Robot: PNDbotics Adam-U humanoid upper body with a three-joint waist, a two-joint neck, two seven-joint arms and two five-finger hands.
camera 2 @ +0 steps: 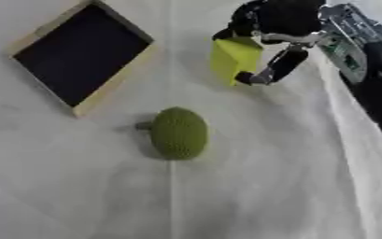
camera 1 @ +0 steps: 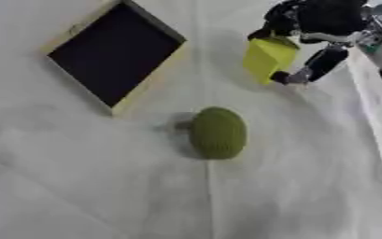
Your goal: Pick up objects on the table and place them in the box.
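Note:
A yellow box-shaped object hangs above the table at the upper right, held by my right hand, whose black fingers and thumb curl round it. A green bumpy oval fruit with a short stem lies on the white cloth near the middle. The wooden-rimmed box with a dark inside sits askew at the upper left, nothing showing in it. My left hand shows in no view.
The white tablecloth covers the whole table, with folds at the lower left. At the right edge runs the table's side, with my right wrist and forearm reaching in over it.

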